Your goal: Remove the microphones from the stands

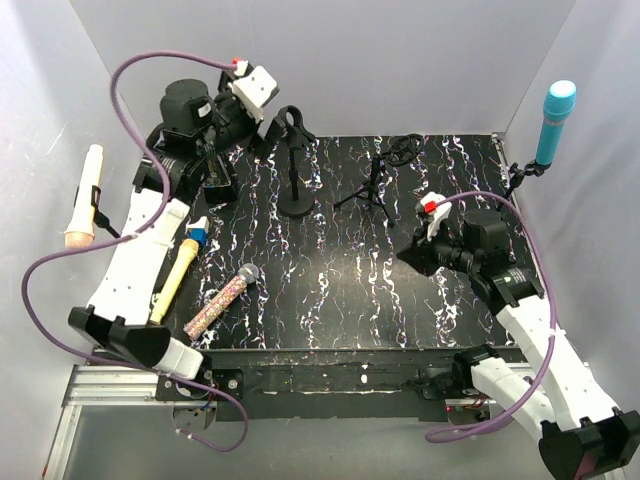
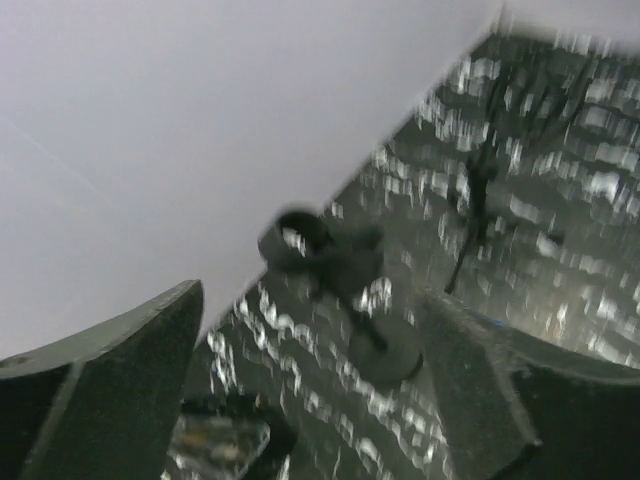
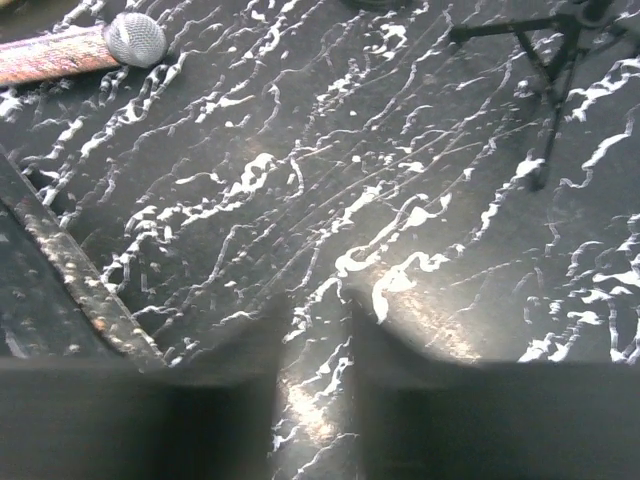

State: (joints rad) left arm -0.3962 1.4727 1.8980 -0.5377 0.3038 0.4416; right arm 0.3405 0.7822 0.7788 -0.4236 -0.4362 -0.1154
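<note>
The left arm [image 1: 135,255] and right arm [image 1: 535,335]: white links, black joints, a purple cable [image 1: 40,270] looping off each. Behind the dark fingers [image 2: 110,390], a white camera block [image 1: 255,87] with a red tab.

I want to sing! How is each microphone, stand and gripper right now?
Glitter microphone: lying flat
Yellow microphone: lying flat
Cream microphone: clipped in place
Teal microphone: clipped in place
Round-base stand: clip empty
Tripod stand: clip empty
Left gripper: open, empty
Right gripper: nearly closed, empty
</note>
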